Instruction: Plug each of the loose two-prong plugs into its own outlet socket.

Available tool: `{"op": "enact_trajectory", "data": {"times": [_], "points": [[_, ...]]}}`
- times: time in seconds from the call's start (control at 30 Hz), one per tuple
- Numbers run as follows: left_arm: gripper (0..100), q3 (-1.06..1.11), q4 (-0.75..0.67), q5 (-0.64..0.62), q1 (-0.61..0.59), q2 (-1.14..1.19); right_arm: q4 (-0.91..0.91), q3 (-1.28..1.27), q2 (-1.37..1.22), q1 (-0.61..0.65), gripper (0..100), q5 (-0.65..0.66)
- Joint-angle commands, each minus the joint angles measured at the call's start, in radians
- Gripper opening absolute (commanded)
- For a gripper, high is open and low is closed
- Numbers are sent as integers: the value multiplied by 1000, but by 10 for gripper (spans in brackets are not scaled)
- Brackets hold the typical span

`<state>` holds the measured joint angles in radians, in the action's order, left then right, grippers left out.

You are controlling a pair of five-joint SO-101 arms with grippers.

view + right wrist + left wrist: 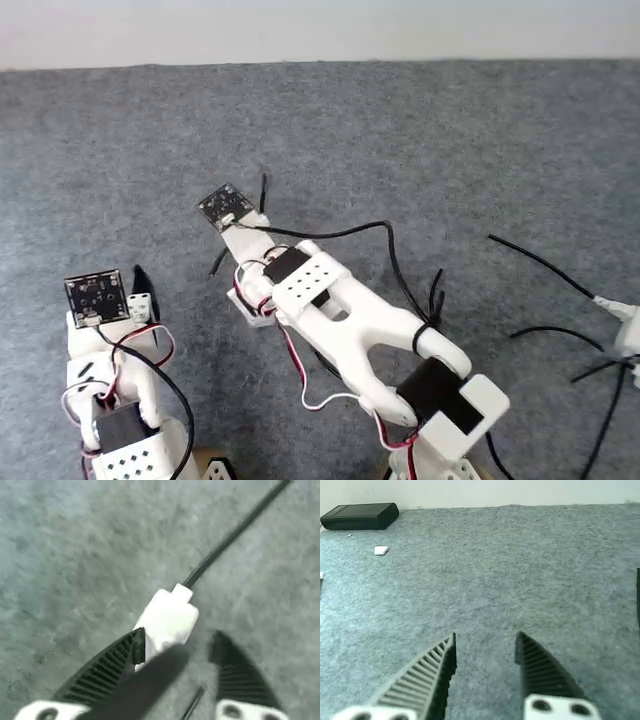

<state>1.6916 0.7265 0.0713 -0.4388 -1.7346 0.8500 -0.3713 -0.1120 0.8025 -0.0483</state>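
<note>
Right gripper [179,636], nearest us: jaws well apart and holding nothing. A dark blurred strip crosses low in the right wrist frame in front of it; we cannot tell what it is. The ribbed finger [107,670] at lower left touches the white plug [170,617]. The other finger [237,680], lower right, stands apart from the plug, with bare grey mat [60,540] between them.

The plug lies on the mat at frame centre. It is a small, blocky white body with rounded corners. A thin black cord [235,532] leaves its far end and runs to the upper right. Its prongs are hidden, so we cannot tell which way they face.

Risks, as we judge them:
- The plug sits hard against one finger and off centre. Closing from here could turn or skid it rather than seat it square.
- The stiff-looking cord may tug the plug askew on any lift.
- With the prong direction unknown, a blind grasp could present the plug wrongly.

Left gripper [486,636]: low centre of its wrist frame, jaws open and empty over the mat.
</note>
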Motion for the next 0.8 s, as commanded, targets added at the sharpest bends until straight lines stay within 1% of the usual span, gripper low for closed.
{"op": "enact_trajectory", "data": {"times": [0.0, 0.07, 0.23, 0.4, 0.6, 0.67, 0.77], "points": [[246, -12, 29, -8, 8, -14, 2, 15, 33, 24, 320, -17], [251, -13, 35, -8, 9, -14, 1, 18, 12, 35, 310, -20], [251, -13, 34, -8, 12, -14, 10, 46, -35, 76, 310, -78], [251, -10, 35, -6, 35, -14, 1, 68, -73, 81, 309, -138], [250, -10, 35, -6, 35, -14, 16, 153, -174, 74, 299, -140], [250, -10, 37, -6, 35, -14, 48, 186, -200, 64, 251, -138], [250, -10, 40, -6, 35, -14, 85, 233, -228, 22, 115, -137]]}}
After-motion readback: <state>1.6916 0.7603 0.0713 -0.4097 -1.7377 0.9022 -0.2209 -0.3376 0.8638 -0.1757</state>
